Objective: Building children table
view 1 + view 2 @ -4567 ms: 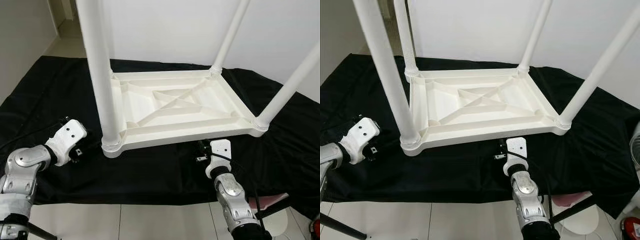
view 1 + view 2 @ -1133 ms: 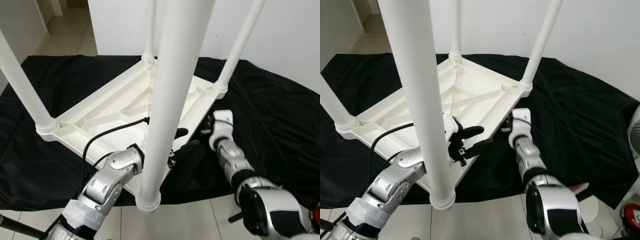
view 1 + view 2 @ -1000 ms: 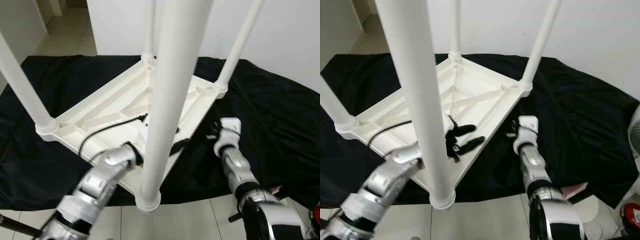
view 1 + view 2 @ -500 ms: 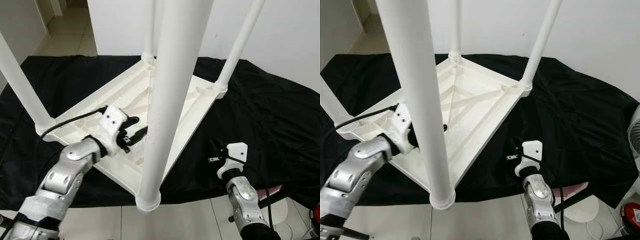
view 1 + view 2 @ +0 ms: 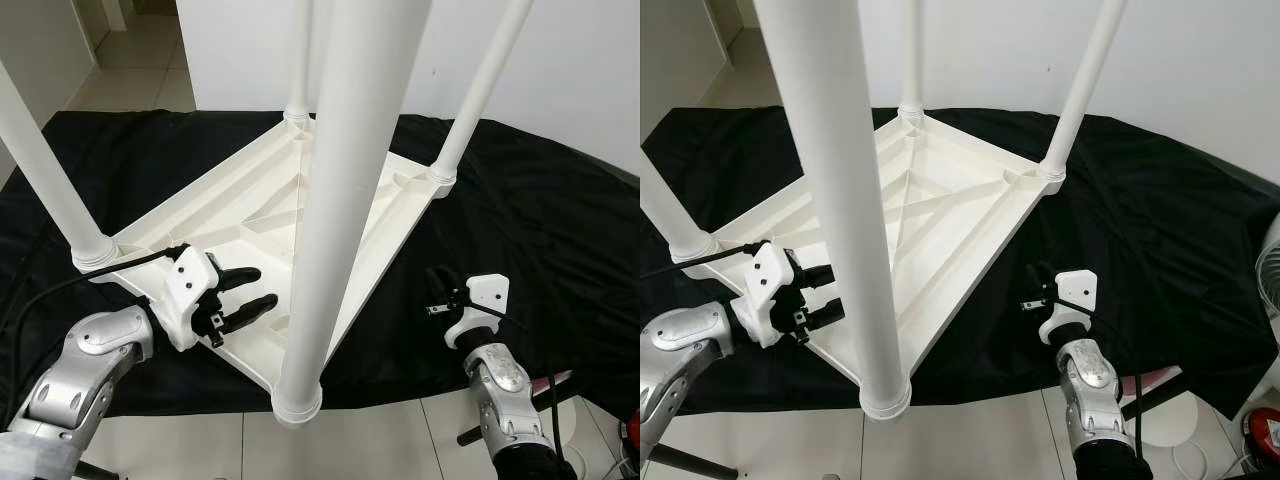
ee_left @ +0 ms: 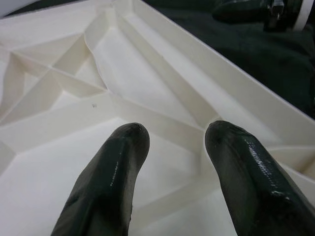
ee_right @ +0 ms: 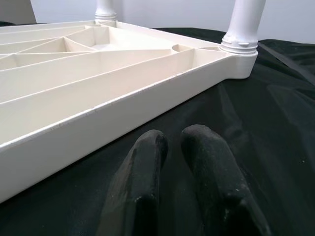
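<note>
A white plastic children's table (image 5: 250, 215) lies upside down on a black cloth (image 5: 540, 220), its four legs pointing up. The nearest leg (image 5: 340, 200) rises at the corner closest to me. My left gripper (image 5: 250, 288) is open, with its fingers just above the near left rim of the tabletop. In the left wrist view its fingertips (image 6: 125, 142) hover over the ribbed underside with nothing between them. My right gripper (image 5: 1035, 285) is shut and hangs over the cloth right of the table, apart from its edge (image 7: 98, 123).
The cloth covers a low surface that ends at a tiled floor (image 5: 200, 440) in front of me. A white wall stands behind. A pink item (image 5: 1145, 380), a round white object (image 5: 1272, 290) and a red object (image 5: 1262, 455) sit at the lower right.
The table now stands with a corner toward me instead of a long side. My left gripper has drawn back left from the near leg. My right gripper has pulled away from the table's edge.
</note>
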